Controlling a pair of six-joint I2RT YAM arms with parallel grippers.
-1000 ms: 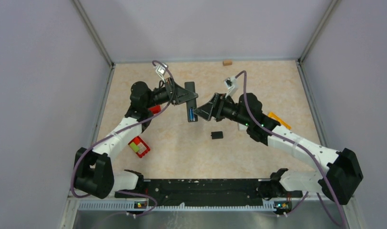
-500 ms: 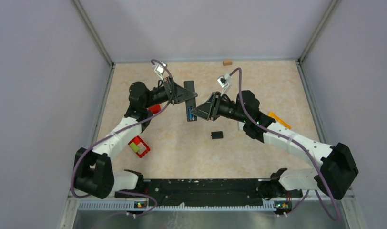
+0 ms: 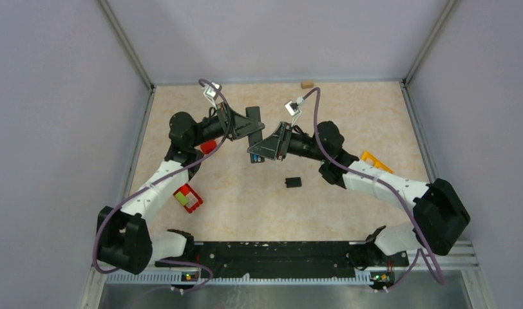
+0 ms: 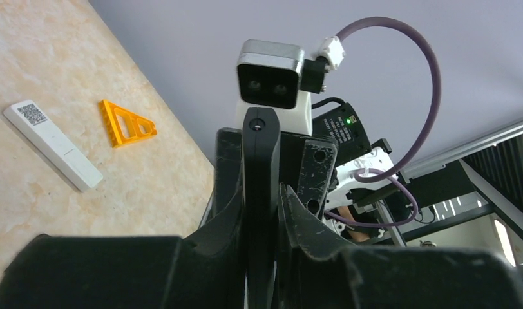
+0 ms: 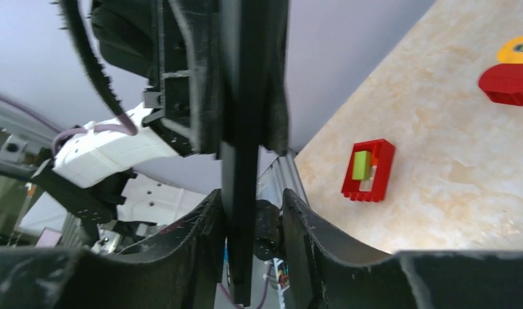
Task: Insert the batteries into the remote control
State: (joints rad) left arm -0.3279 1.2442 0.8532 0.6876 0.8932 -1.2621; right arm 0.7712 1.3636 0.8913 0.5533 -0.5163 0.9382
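My left gripper [image 3: 248, 127] is shut on the black remote control [image 3: 254, 119] and holds it up off the table near the back middle. In the left wrist view the remote [image 4: 259, 161] stands edge-on, pinched between both fingers. My right gripper [image 3: 260, 152] straddles the remote's lower end. In the right wrist view the remote [image 5: 241, 212] lies against my left finger [image 5: 201, 238], with a gap to the right finger [image 5: 304, 232], so these jaws stand open. The batteries are partly hidden behind the right gripper.
A small flat black square piece [image 3: 293, 182] lies on the table below the grippers. A red frame with a green block [image 3: 187, 198], a red piece [image 3: 209, 146], an orange triangle [image 4: 127, 122], a white bar [image 4: 53, 154] and a wooden block [image 3: 306, 84] lie around.
My right arm has swung left and rolled, bringing its jaws around the remote's lower end and partly covering the blue battery seen earlier. The left arm shifted slightly back-left with the remote.
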